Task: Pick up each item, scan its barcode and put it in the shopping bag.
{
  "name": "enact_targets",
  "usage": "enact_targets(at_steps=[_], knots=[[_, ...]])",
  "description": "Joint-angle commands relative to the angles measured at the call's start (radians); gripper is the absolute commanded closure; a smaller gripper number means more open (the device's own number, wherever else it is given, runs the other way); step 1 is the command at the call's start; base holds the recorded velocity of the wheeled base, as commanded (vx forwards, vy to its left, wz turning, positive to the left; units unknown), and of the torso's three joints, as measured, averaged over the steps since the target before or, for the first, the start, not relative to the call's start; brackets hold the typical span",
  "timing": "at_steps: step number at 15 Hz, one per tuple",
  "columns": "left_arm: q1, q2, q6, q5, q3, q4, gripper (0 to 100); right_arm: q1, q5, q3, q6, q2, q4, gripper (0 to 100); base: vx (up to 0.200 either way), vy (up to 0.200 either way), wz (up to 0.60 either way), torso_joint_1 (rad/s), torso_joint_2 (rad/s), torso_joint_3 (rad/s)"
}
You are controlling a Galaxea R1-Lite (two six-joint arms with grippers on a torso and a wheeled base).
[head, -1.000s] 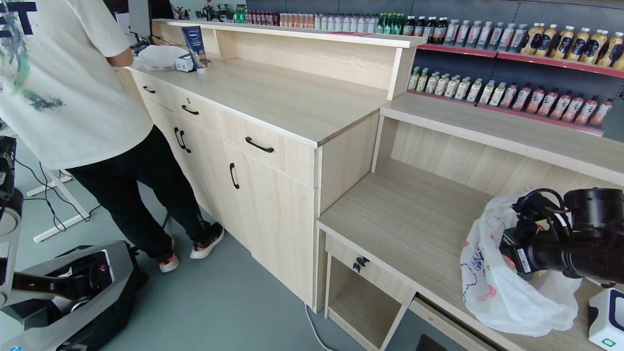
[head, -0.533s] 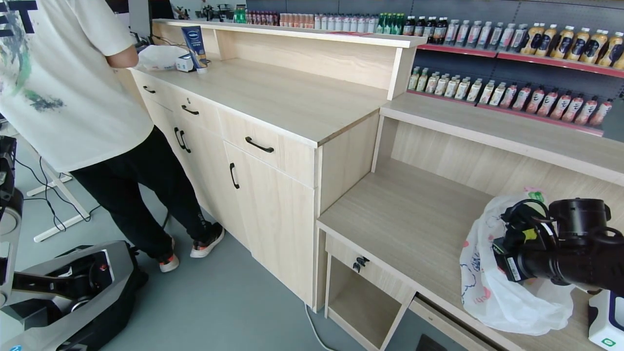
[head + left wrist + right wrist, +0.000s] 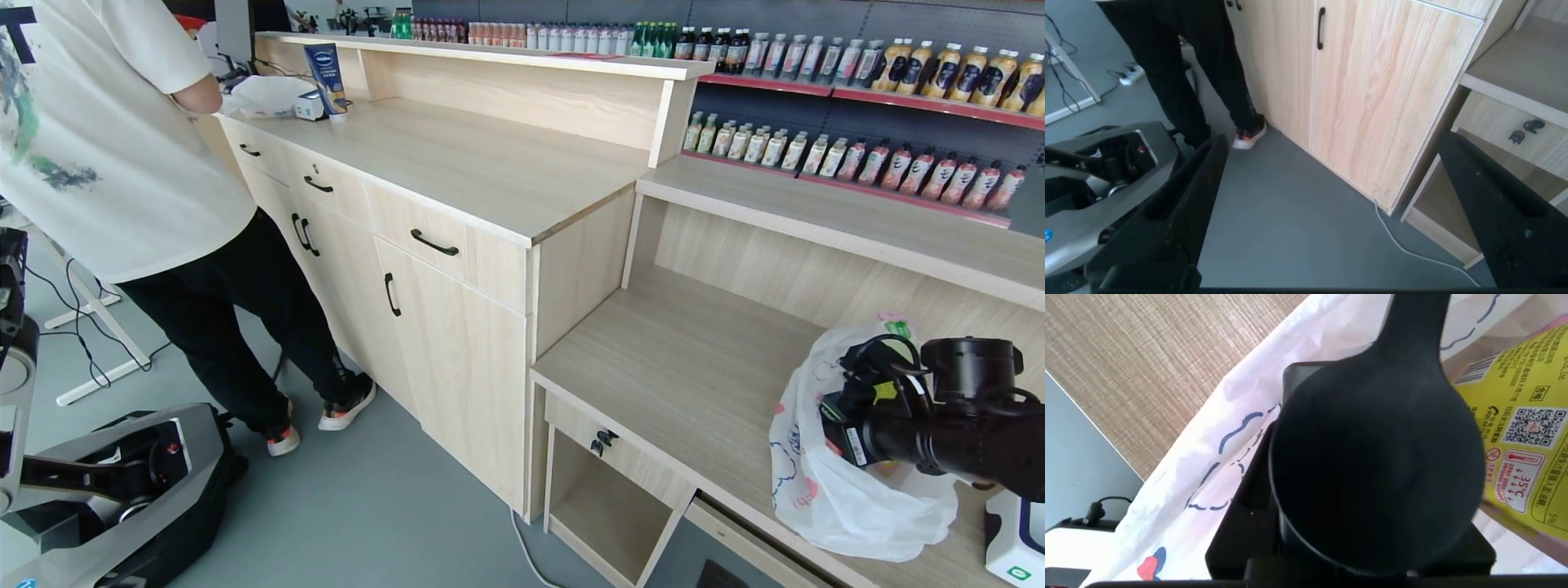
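Shopping bag [image 3: 849,490] of white plastic is seen slumped on the lower wooden counter [image 3: 694,367], with a white scanner [image 3: 1016,539] just beside it; the right gripper [image 3: 845,420] is set in the bag's mouth, and it is partly closed, most likely on something, though a dark rounded shape [image 3: 1372,465] blocks the wrist view; a yellow packet [image 3: 1527,449] is seen inside the bag beside that shape; the left gripper [image 3: 1331,220] is held spread wide and empty above the grey floor [image 3: 1290,180]; a blue tube [image 3: 326,77] is stood upright on the far upper counter [image 3: 490,163], beside another white bag [image 3: 265,94].
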Motion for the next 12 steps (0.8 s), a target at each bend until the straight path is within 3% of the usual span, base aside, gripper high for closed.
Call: enact_targets(at_steps=[1, 12], knots=[[0.001, 0.000, 0.000, 0.000, 0.000, 0.000, 0, -0.006, 0.001, -0.001, 0.000, 0.049, -0.024, 100, 0.000, 0.000, 0.00, 0.000, 0.00, 0.000], [0.001, 0.000, 0.000, 0.000, 0.000, 0.000, 0, -0.008, 0.022, 0.005, -0.004, 0.080, -0.047, 100, 0.000, 0.000, 0.00, 0.000, 0.00, 0.000]])
